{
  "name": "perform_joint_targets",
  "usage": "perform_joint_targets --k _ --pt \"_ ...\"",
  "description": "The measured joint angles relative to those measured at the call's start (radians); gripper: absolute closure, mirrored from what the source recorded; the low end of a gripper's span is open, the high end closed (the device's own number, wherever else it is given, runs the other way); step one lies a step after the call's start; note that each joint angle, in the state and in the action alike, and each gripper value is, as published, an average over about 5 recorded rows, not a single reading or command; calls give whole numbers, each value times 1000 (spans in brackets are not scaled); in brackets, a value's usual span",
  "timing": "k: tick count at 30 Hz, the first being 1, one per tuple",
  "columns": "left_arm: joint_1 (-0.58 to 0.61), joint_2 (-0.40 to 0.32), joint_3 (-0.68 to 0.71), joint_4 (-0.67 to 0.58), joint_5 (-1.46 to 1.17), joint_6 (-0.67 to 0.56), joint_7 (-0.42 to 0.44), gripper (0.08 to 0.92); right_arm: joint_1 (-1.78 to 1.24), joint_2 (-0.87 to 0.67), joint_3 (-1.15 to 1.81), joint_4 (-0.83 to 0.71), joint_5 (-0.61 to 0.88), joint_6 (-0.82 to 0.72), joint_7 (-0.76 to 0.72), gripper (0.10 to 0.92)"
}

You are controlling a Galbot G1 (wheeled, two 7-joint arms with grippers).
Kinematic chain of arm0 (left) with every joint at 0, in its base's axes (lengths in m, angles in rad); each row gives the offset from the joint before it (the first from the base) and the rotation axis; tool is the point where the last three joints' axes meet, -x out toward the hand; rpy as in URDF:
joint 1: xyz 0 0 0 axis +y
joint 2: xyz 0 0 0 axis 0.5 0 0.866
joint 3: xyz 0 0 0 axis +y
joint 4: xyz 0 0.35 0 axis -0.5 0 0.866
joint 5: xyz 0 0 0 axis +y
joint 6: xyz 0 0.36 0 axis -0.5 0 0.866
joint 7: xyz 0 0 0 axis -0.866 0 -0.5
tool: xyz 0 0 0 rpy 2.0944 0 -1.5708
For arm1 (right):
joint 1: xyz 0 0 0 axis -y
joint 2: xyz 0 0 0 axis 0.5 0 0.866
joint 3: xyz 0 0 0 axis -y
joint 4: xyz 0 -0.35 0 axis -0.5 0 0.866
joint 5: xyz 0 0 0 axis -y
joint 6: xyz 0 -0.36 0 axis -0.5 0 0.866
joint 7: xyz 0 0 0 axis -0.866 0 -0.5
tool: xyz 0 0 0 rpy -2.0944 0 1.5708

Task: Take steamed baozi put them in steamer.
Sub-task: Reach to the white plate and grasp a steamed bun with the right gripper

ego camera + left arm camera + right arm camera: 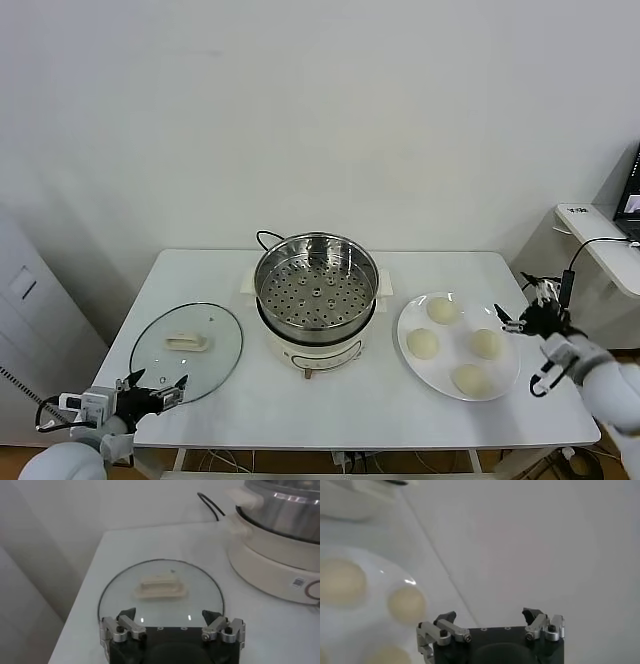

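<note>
four small round cream-white steamed baozi (428, 310) (422, 344) (486, 343) (469, 379) lie on a flat round white plate (505, 385) at about four o'clock on the white desk (350, 410), spaced apart in a loose ring, none touching. just beside the plate, toward nine o'clock from it, stands the round shiny stainless-steel steamer (316, 290) with a perforated bottom, seated on a white electric cooker base (320, 352) near the middle of the desk; its basket holds no bun. a black cord (268, 238) curls out behind it at eleven o'clock.

at eight o'clock on the desk a round glass lid with a white handle (186, 350) lies flat, well apart from the steamer.

the right end effector (522, 305) hovers just off the plate's three o'clock edge, its fingers spread apart and holding nothing. the left end effector (155, 385) sits low at the lid's near edge, at about seven o'clock on the desk, fingers likewise apart and empty.
</note>
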Motion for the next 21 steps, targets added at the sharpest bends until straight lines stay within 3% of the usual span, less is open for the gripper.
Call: perform_joint_targets --k 11,21 --pt "-20 9 12 4 10 17 -2 177 419 -92 -374 -211 6 60 -301 203" --pt "-19 8 6 2 13 25 -5 177 865 -14 -802 -470 26 144 -550 203"
